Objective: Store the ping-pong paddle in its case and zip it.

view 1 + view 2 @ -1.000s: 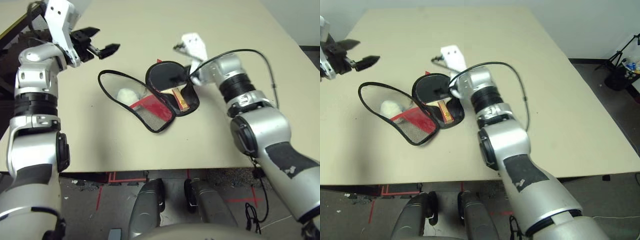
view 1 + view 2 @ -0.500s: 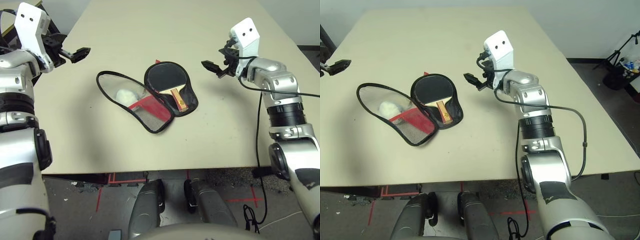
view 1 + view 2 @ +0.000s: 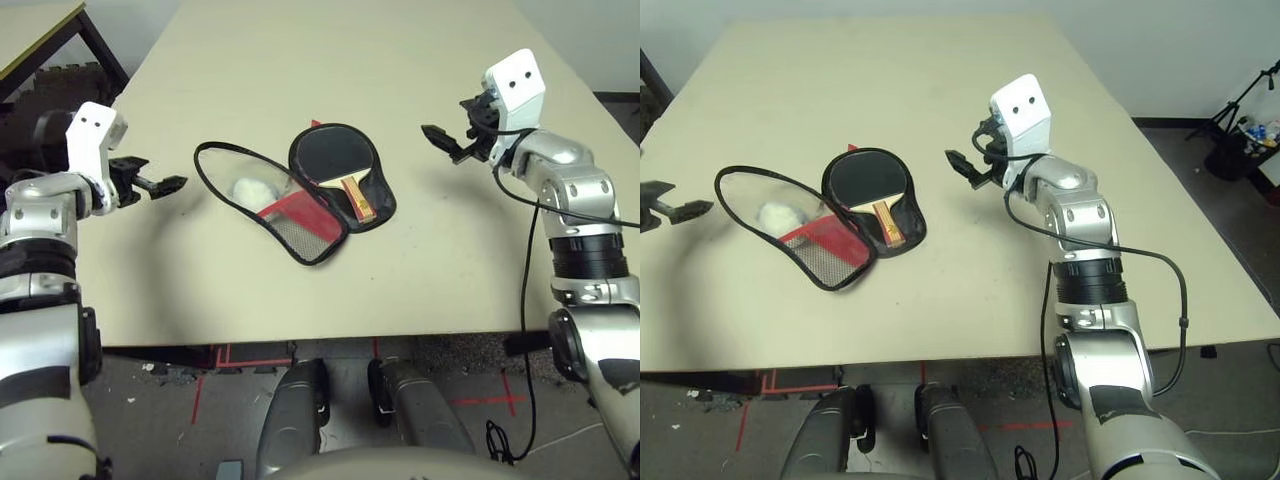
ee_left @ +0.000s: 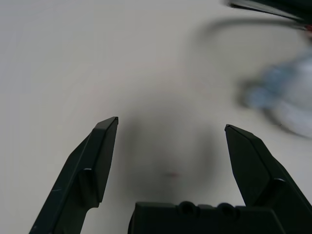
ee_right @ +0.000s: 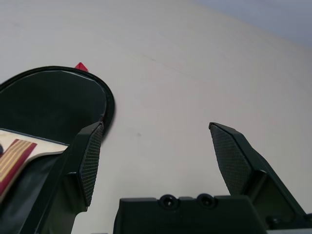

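Two end effectors: left end effector [image 3: 165, 185] at frame left, fingers spread, empty; right end effector [image 3: 440, 140] upper right, fingers spread, empty; both off the tabletop [image 3: 430, 260].
Paddle: ping-pong paddle [image 3: 335, 160] frame centre, lying on the case's right half, handle toward bottom edge.
Case: case [image 3: 290, 225] unzipped, flaps splayed flat; white plush ball [image 3: 250, 190] under mesh half.
Handling: paddle prob. stiff, light; case soft, floppy, likely slides.
Grip: take mesh flap by its rim to fold over; then zipper pull, too small to spot.
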Controlling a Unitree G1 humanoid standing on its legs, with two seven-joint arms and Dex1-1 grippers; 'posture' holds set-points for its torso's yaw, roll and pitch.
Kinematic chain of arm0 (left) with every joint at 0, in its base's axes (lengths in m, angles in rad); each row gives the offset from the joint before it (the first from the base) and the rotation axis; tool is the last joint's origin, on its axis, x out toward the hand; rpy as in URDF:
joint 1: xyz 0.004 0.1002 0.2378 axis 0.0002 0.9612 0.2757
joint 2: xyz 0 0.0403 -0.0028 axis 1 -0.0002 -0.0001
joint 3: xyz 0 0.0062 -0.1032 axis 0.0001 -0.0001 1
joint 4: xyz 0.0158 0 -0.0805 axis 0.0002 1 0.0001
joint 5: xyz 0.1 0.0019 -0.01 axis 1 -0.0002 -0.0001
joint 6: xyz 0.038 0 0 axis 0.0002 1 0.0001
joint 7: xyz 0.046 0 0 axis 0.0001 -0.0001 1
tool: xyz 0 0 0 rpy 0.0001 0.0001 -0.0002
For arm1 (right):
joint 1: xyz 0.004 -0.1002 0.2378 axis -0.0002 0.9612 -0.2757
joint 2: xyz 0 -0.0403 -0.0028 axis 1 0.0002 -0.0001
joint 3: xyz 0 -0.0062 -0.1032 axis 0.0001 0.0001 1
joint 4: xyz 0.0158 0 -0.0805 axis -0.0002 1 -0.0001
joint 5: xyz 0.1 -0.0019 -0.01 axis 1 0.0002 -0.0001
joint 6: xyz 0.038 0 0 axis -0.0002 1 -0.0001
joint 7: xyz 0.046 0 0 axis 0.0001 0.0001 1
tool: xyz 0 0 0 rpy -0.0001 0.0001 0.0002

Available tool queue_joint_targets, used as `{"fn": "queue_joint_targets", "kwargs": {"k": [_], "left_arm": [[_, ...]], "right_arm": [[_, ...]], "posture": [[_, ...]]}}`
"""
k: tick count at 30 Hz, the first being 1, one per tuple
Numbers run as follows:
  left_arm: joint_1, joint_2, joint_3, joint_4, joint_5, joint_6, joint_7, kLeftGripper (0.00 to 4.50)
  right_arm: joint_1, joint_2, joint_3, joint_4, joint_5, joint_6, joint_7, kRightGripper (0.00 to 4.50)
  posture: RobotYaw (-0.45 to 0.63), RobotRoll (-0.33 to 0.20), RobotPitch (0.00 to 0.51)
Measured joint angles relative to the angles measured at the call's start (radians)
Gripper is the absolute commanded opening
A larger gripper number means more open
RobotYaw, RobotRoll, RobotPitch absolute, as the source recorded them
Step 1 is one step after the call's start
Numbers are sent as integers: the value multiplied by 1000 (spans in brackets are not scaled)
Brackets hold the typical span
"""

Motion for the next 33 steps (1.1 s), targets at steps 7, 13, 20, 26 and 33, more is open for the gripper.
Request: {"fn": "queue_joint_targets", "kwargs": {"k": [7,13,20,26,33], "left_arm": [[-135,-144,-65,-246,-119,294,-81,4500],[-279,-286,-107,-234,-157,326,-84,4500],[-340,-450,-165,-15,-94,149,-10,4500],[-327,-414,-108,-190,-151,226,-1,4500],[-168,-363,-77,-376,-194,316,65,4500]], "right_arm": [[3,15,-8,-35,20,25,-35,4482],[4,12,-23,-38,34,43,-50,4482],[-47,102,-185,-24,187,330,-141,4482],[-74,167,-385,-19,318,722,-244,4482],[-110,295,-587,41,332,997,-341,4482]], "posture": [[-90,0,141],[-98,0,119],[-107,0,150],[-89,0,157],[-55,0,175]]}}
